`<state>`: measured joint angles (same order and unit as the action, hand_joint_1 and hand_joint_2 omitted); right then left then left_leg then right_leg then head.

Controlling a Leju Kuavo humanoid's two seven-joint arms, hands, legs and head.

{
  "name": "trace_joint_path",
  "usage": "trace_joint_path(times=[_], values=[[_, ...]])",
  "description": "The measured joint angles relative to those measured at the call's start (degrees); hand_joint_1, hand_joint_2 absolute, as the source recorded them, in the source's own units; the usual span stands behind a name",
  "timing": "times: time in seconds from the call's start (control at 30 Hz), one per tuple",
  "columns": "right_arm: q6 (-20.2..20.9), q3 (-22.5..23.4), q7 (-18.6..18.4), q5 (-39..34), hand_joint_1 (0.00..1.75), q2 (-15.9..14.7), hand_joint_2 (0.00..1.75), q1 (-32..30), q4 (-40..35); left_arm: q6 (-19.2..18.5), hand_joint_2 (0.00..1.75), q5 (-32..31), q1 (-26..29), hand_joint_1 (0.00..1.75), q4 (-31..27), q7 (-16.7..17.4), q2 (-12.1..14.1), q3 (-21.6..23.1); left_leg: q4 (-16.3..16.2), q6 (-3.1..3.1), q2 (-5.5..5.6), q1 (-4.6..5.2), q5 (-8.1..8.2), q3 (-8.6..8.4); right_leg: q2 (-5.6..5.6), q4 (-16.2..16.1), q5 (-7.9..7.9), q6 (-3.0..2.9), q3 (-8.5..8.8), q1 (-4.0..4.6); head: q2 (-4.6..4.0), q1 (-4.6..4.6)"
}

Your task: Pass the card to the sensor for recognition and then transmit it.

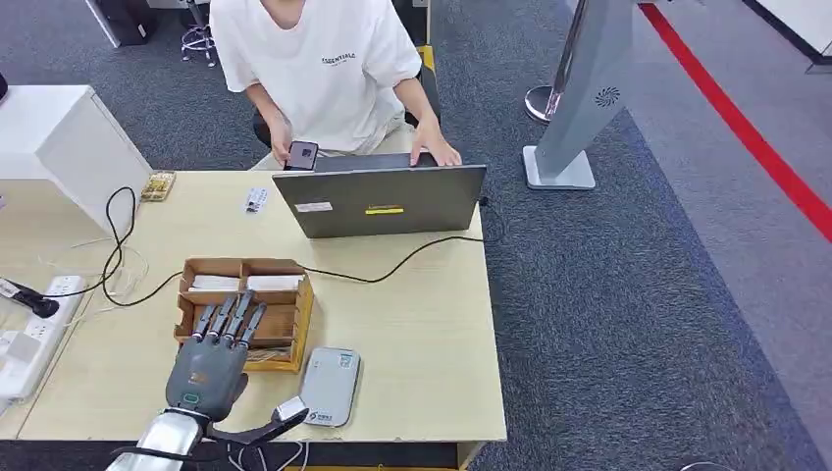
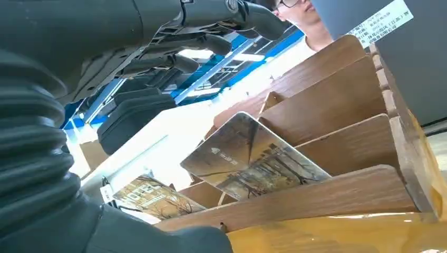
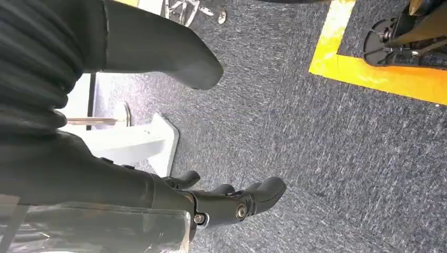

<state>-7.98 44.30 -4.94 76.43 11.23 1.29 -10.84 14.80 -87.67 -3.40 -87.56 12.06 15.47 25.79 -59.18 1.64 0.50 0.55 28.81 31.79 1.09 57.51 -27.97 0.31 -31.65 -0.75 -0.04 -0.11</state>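
Observation:
My left hand (image 1: 214, 355) hovers over the front slots of a wooden card rack (image 1: 292, 329) near the table's front edge, fingers stretched out and apart, thumb out to the right, holding nothing. In the left wrist view the fingers (image 2: 211, 42) reach above a picture card (image 2: 253, 158) leaning in a slot of the card rack (image 2: 337, 105); a second card (image 2: 155, 196) lies lower. The grey card sensor (image 1: 330, 385) lies flat just right of the rack. My right hand (image 3: 226, 203) hangs beside my body over the carpet, fingers stretched out, empty.
A person sits behind an open grey laptop (image 1: 388, 201) at the table's far side, holding a phone (image 1: 301, 154). Black cables (image 1: 123, 245) cross the table to a power strip (image 1: 39, 329) at the left. A grey stand (image 1: 579, 108) is on the carpet at right.

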Motion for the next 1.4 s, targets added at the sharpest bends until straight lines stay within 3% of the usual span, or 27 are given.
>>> trace_joint_path(times=[0.53,0.8,1.07,1.1,1.13,1.4], values=[[0.0,0.0,0.0,0.0,0.0,0.0,1.75,0.0,0.0,0.0,1.75,0.0,0.2,0.0,-0.3,0.0,0.2,0.0,0.0,0.0,0.0,0.0,0.0,0.0,0.0,0.0,0.0,0.0,0.0,0.0,0.0,0.0],[-0.2,0.2,-0.3,-0.1,0.0,0.0,1.75,0.0,0.0,-5.3,1.75,0.1,0.0,0.0,-0.2,0.5,0.1,0.0,0.0,0.0,0.0,0.0,0.0,-0.01,0.0,0.0,0.0,0.0,-0.01,0.0,0.0,0.0],[-0.1,0.9,-0.6,0.0,0.0,0.0,1.75,0.0,0.0,-5.8,1.75,0.2,-0.8,0.0,-0.1,1.2,-0.2,0.3,0.0,0.0,0.0,0.01,0.0,0.0,0.0,0.0,0.0,0.0,-0.01,0.0,0.0,0.0],[-0.1,1.0,-0.6,0.0,0.0,0.0,1.75,0.0,0.0,-5.7,1.75,0.2,-0.8,1.57,-0.1,1.2,-0.2,0.3,0.0,0.0,0.0,0.01,0.0,0.0,0.0,0.0,0.0,0.0,-0.01,0.0,0.0,0.0],[-0.1,1.0,-0.6,0.0,0.0,0.0,1.75,0.0,0.0,-5.6,1.75,0.2,-0.8,1.75,-0.1,1.2,-0.2,0.4,0.0,0.0,0.0,0.01,0.0,0.0,0.0,0.0,0.0,0.0,-0.01,0.0,0.0,0.0],[0.1,1.4,-0.5,0.1,0.0,0.0,1.75,0.0,0.0,-7.1,1.75,1.4,-0.9,1.75,-0.3,-0.4,0.8,1.2,0.0,0.0,0.0,0.0,0.0,0.0,0.0,0.0,0.0,0.0,-0.01,0.0,0.0,0.0]])
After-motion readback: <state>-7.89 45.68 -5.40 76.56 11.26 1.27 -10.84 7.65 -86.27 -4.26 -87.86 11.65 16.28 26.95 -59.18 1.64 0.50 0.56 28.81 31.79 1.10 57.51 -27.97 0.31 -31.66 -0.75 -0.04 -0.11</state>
